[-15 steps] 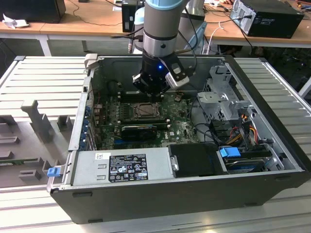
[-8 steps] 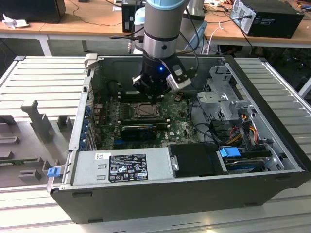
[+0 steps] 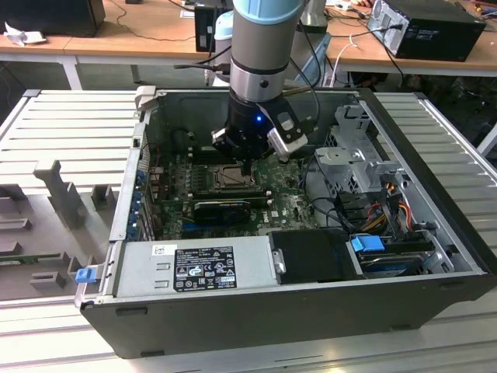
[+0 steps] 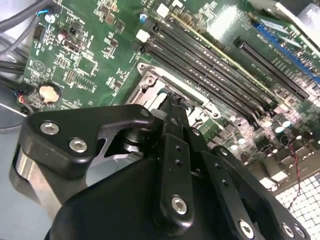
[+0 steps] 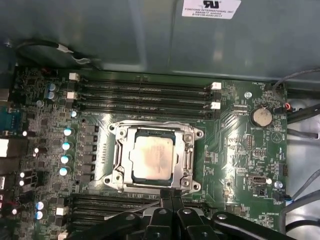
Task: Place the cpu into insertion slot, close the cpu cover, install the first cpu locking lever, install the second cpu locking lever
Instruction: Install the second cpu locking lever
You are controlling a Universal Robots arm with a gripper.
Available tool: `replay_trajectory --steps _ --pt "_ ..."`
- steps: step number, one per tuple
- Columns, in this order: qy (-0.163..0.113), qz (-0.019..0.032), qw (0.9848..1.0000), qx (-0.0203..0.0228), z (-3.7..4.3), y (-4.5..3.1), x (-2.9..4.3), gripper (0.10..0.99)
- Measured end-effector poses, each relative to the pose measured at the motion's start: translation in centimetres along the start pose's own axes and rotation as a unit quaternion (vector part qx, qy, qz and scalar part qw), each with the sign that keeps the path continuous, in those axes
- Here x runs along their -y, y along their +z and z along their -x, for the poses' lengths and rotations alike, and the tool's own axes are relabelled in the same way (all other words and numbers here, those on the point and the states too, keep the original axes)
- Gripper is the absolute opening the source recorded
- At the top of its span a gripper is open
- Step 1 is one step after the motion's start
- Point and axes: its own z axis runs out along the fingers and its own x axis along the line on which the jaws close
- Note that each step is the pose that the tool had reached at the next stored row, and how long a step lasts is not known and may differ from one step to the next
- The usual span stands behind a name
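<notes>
The cpu (image 5: pixel 152 157), pale silvery-tan, lies flat in the insertion slot (image 5: pixel 150 133) of the green motherboard (image 5: pixel 240 150). The cpu cover (image 5: pixel 189 159), a dull-metal frame with a square window, is down around the chip. My gripper (image 5: pixel 171 197) hangs just above the socket's edge, beside a bank of black memory slots, with its two black fingers pressed together and nothing between them. Its tip (image 4: pixel 175 100) in the second wrist view is close over the socket's metal frame (image 4: pixel 150 82). In the exterior view the gripper (image 3: pixel 247 167) is inside the open computer case, right by the socket (image 3: pixel 225 177).
Black memory slots (image 5: pixel 145 95) run along both sides of the socket. A coin cell (image 5: pixel 260 117) and loose cables (image 5: pixel 300 125) lie to one side. The case walls (image 3: pixel 124 194), a power supply (image 3: pixel 194 268) and a drive cage (image 3: pixel 365 163) hem in the board.
</notes>
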Motion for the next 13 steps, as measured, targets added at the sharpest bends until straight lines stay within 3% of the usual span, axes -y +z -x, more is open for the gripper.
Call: replay_trajectory --steps 5,6,8,13 --pt "0.000 0.0013 1.0000 -0.0026 0.03 -0.07 0.96 0.106" --pt "0.000 0.0038 1.0000 -0.0025 -0.01 -0.08 1.19 0.106" --pt "0.000 0.0188 0.9998 -0.0021 -0.04 -0.05 1.32 0.106" --pt "0.000 0.0234 0.9997 -0.0020 -0.20 0.02 1.93 0.106"
